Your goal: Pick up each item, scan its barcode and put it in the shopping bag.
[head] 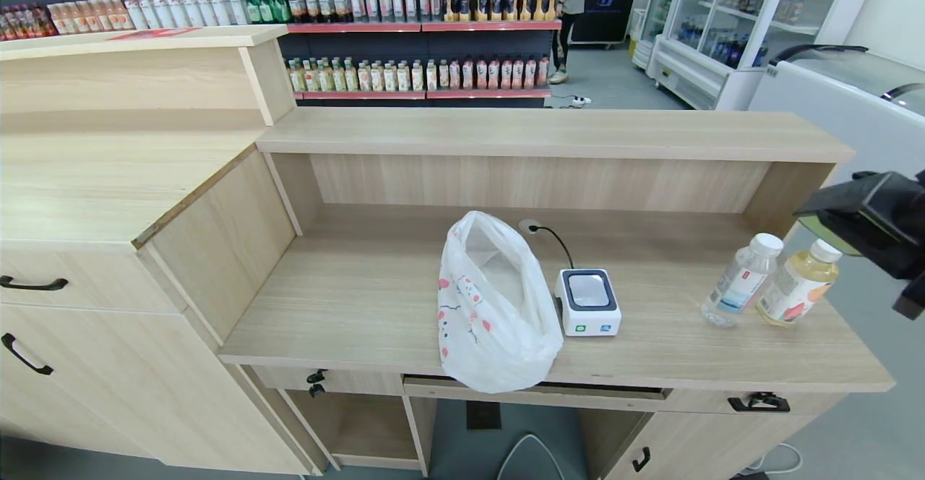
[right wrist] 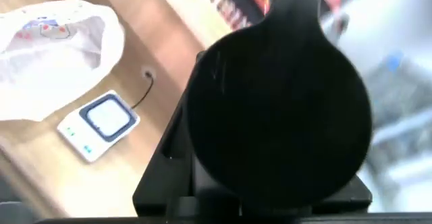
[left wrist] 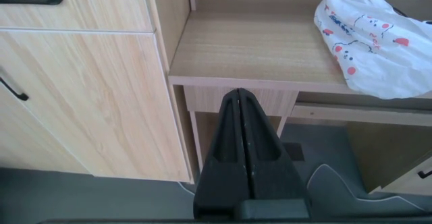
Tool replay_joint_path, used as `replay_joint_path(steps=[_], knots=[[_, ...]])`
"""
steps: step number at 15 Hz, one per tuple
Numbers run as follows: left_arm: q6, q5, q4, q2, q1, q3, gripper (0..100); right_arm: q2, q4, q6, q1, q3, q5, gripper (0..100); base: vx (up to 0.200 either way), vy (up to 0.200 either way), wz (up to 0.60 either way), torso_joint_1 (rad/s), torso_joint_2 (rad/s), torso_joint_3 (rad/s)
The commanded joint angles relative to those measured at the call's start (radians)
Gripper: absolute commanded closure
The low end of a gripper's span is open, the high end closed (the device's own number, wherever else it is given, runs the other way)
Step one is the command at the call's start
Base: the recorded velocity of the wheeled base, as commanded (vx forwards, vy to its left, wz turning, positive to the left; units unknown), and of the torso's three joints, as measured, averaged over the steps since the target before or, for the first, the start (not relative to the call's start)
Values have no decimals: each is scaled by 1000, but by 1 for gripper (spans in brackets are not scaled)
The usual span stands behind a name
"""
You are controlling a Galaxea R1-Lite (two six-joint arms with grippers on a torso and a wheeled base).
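Note:
A white plastic shopping bag (head: pixel 495 306) with red and black prints stands open on the wooden counter (head: pixel 361 299); it also lies at the edge of the left wrist view (left wrist: pixel 374 38). Just to its right sits the white barcode scanner (head: pixel 587 301) (right wrist: pixel 101 123). A clear bottle (head: pixel 741 280) and a yellow-drink bottle (head: pixel 798 283) stand near the counter's right end. My right gripper (head: pixel 856 223) hovers above and right of them, shut on an item (head: pixel 827 238) whose dark round part (right wrist: pixel 280 109) faces the wrist camera. My left gripper (left wrist: pixel 241 99) is shut and empty, low in front of the counter's left corner.
A raised shelf (head: pixel 549 133) runs along the counter's back, and a taller cabinet (head: pixel 108 176) stands at the left. Drawers with black handles (head: pixel 757 402) hang under the counter front. Drink shelves and fridges line the room behind.

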Motion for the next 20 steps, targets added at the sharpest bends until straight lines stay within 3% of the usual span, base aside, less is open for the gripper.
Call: replay_joint_path(steps=[1, 3, 4, 9, 12, 13, 14, 15, 18, 20], knots=[[1, 1, 0, 0, 0, 0, 100, -44, 86, 146, -121, -3, -77, 100, 0, 0, 0, 0, 0, 0], [-1, 1, 0, 0, 0, 0, 100, -32, 147, 189, -118, -2, -244, 100, 0, 0, 0, 0, 0, 0], [-1, 1, 0, 0, 0, 0, 100, -24, 181, 204, -112, 1, -276, 100, 0, 0, 0, 0, 0, 0], [-1, 1, 0, 0, 0, 0, 100, -32, 218, 319, -9, 21, -285, 100, 0, 0, 240, 0, 2, 4], [-1, 1, 0, 0, 0, 0, 100, -12, 219, 378, 92, 9, -371, 100, 0, 0, 600, 4, 2, 1], [1, 1, 0, 0, 0, 0, 100, 0, 218, 458, 139, -8, -377, 100, 0, 0, 600, 2, -2, 7], [1, 1, 0, 0, 0, 0, 100, 28, 219, 639, 216, -17, -377, 100, 0, 0, 0, 0, 0, 0], [1, 1, 0, 0, 0, 0, 100, 57, 219, 800, 230, -7, -380, 100, 0, 0, 0, 0, 0, 0], [1, 1, 0, 0, 0, 0, 100, 206, 222, 1050, 138, -76, -373, 100, 0, 0, 0, 0, 0, 0], [1, 1, 0, 0, 0, 0, 100, 327, 224, 1120, 109, -157, -365, 100, 0, 0, 0, 0, 0, 0]])
